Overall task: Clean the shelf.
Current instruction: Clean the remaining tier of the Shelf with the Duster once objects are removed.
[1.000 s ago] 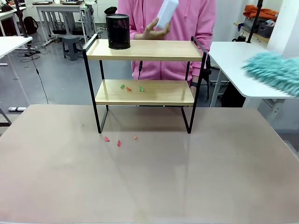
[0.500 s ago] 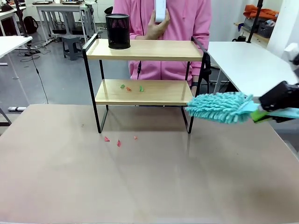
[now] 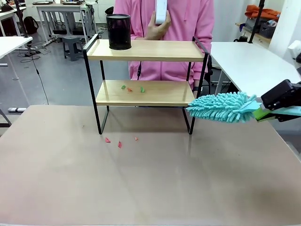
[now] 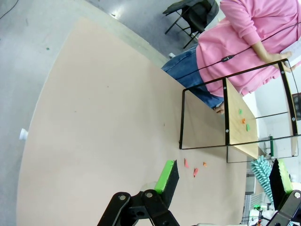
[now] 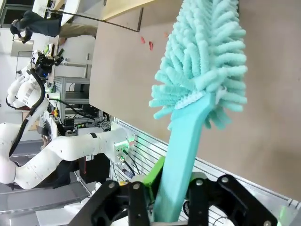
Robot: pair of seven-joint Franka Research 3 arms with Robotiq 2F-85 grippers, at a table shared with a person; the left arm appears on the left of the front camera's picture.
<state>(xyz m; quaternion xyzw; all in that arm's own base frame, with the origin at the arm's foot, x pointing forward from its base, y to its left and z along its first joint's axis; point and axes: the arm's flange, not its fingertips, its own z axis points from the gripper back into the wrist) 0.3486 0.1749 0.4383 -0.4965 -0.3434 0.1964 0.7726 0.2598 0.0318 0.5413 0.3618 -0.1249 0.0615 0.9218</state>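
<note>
Two-tier shelf [image 3: 150,50] just left of duster [image 3: 218,107] in right end effector [image 3: 265,113]

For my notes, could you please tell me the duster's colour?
Turquoise: the duster shows best in the right wrist view.

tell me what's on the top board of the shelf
A black cup stands at the left end of the top board of the shelf; the rest of that board is bare. The cup's wall hides whatever is inside it.
</note>
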